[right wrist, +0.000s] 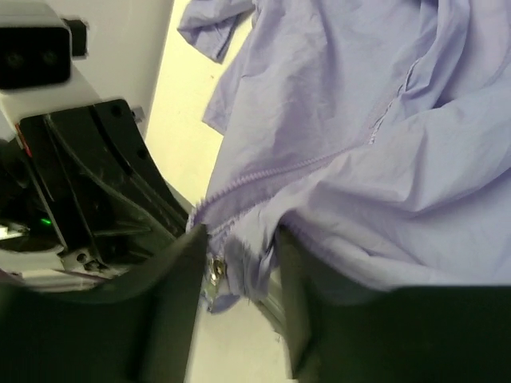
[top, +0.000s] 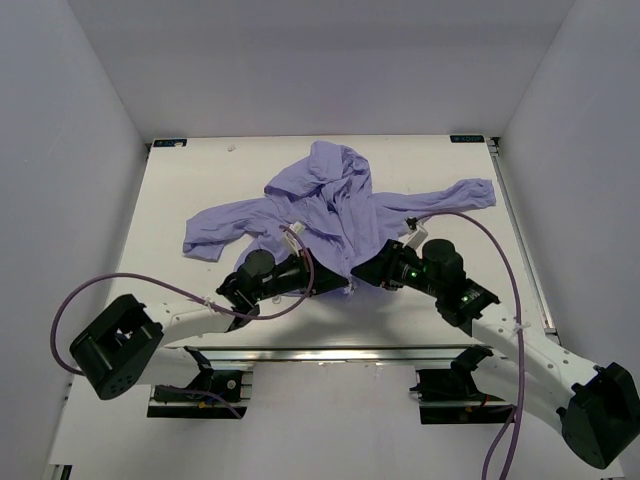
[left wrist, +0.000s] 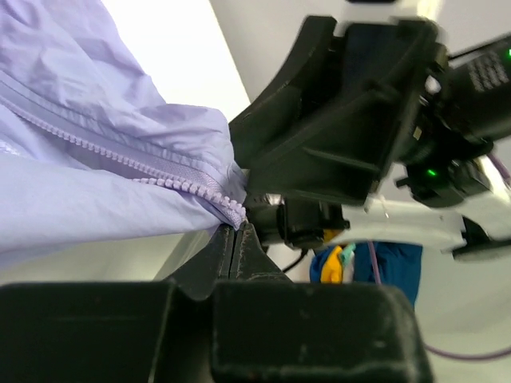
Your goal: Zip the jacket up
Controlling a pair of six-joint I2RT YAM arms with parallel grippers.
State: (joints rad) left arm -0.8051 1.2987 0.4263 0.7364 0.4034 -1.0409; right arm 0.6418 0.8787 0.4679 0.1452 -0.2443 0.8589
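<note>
The lavender jacket (top: 330, 205) lies on the white table, hood at the far side, sleeves spread left and right. Both grippers meet at its near hem. My left gripper (top: 322, 283) is shut on the jacket; in the left wrist view the closed fingertips (left wrist: 234, 229) pinch the bottom end of the zipper tape (left wrist: 120, 155). My right gripper (top: 366, 272) is open, its fingers (right wrist: 172, 279) apart around the hem fabric (right wrist: 335, 159). A small metal zipper slider (right wrist: 213, 270) sits beside the left finger. The right gripper's black body (left wrist: 343, 120) is at the upper right of the left wrist view.
White table (top: 200, 170) with white walls behind and at both sides. Purple cables (top: 90, 295) loop from both arms over the near table. A metal rail (top: 330, 352) runs along the near edge.
</note>
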